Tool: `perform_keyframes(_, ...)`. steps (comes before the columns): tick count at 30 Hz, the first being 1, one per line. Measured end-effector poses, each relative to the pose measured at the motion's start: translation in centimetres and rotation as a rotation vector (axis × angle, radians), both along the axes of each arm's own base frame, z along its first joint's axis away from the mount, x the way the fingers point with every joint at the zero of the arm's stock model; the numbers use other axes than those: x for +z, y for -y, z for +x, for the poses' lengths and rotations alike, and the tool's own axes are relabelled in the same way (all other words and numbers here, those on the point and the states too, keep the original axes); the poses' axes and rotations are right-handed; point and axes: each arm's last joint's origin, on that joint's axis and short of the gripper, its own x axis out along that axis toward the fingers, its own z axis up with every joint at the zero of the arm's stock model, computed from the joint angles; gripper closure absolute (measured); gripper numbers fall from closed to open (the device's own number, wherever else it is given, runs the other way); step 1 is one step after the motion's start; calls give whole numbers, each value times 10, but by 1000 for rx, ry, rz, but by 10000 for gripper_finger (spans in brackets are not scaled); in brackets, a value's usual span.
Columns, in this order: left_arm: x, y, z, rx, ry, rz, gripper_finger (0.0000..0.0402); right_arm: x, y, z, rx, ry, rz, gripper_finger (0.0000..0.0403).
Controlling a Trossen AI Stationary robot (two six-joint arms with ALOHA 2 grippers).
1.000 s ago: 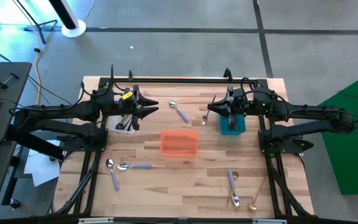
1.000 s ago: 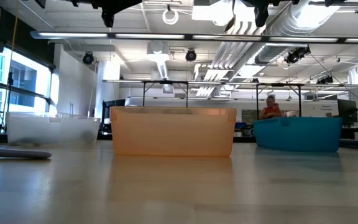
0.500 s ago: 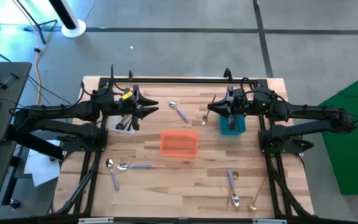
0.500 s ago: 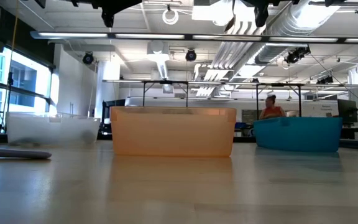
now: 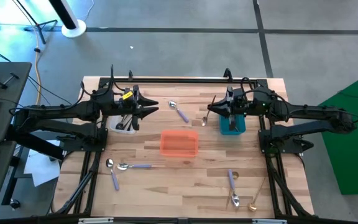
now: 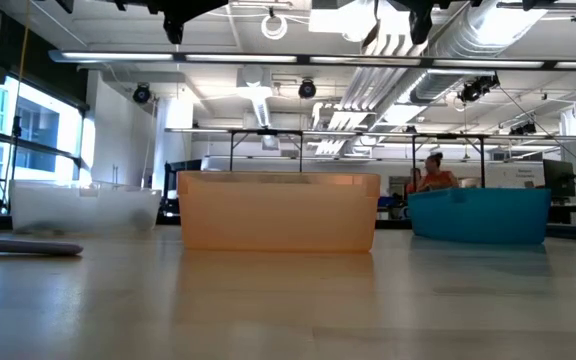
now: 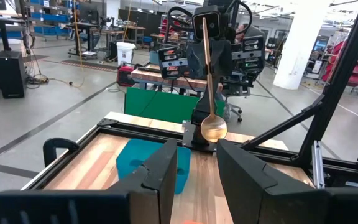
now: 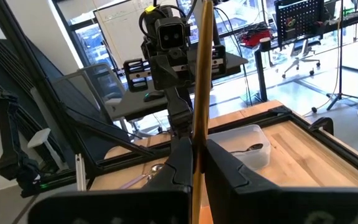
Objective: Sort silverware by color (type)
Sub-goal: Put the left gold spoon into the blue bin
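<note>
My right gripper [image 5: 211, 112] hovers above the table beside the teal bin [image 5: 233, 124], shut on a gold spoon [image 7: 206, 74]. My left gripper [image 5: 153, 111] hovers open by the clear bin [image 5: 124, 123], facing the right one, with nothing between its fingers [image 7: 166, 168]. A lavender-handled spoon [image 5: 179, 111] lies flat on the table between the two grippers. More lavender-handled spoons lie near the front left [image 5: 134, 166] and front right [image 5: 232, 180], and another gold spoon [image 5: 253, 203] lies at the front right. Dark spoons rest in the clear bin. My right gripper pinches the gold spoon's handle [image 8: 199, 146] between its two fingers, which come at it level and lie across it. The spoon stands upright and clear of the table. Its handle rises above the fingers and its bowl [image 7: 214, 129] hangs below them.
An orange bin [image 5: 179, 143] stands at the table's middle, with the clear bin to its far left and the teal bin to its far right. Black frame rails run along the table's far edge [image 5: 179, 79] and sides. A person [image 6: 433, 172] sits in the room beyond.
</note>
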Motion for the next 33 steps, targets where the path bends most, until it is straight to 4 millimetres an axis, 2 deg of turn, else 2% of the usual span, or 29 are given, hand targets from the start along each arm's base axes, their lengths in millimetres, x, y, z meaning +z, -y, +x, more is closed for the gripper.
perform_keyframes(18, 0, 0, 0, 0, 4, -17, 295, 1, -1, 0, 49, 7, -57, 398)
perform_keyframes(33, 3, 0, 0, 0, 28, 5, 295, -3, 0, -1, 37, -29, -7, 398)
